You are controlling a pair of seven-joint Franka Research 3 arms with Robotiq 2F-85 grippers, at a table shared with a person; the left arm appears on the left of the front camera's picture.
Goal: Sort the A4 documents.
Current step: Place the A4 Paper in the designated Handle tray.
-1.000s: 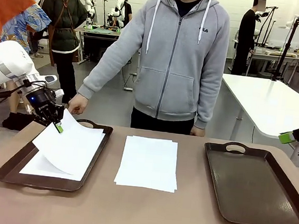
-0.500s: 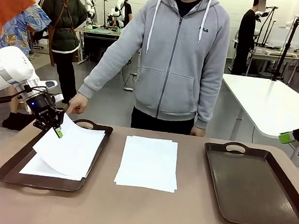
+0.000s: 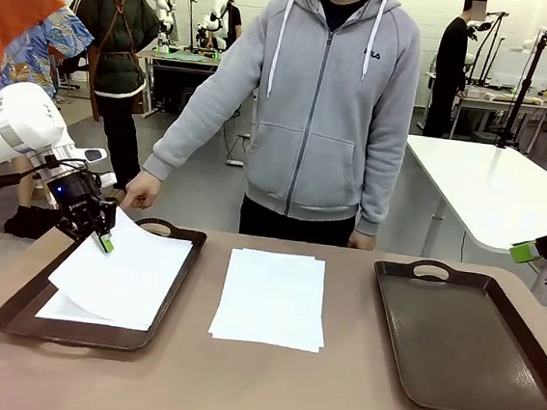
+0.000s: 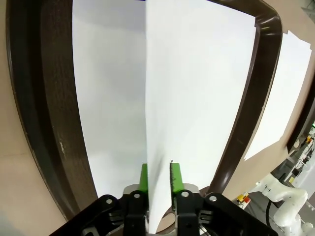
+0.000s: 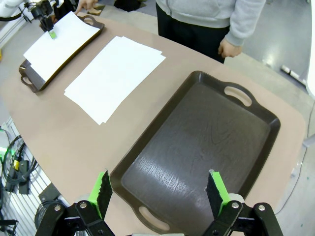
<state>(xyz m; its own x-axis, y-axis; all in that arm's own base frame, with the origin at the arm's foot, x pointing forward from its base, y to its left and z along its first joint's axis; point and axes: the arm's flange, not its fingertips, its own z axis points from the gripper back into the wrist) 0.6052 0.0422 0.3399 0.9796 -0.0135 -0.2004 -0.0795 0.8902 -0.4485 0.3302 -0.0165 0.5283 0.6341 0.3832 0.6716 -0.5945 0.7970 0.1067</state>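
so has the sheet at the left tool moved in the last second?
Yes. The sheet has sunk toward the left tray, its near corner now closer to the rim.

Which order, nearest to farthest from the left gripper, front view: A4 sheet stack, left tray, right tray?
1. left tray, under the left gripper, at the left
2. A4 sheet stack, table middle
3. right tray, far right

The left arm (image 3: 10, 126) is reaching in from the front view's left edge, with the left gripper (image 3: 103, 239) pointing down and its fingers slightly parted. The right gripper (image 5: 158, 174) is rising from its wrist view's bottom edge, jaws spread wide.
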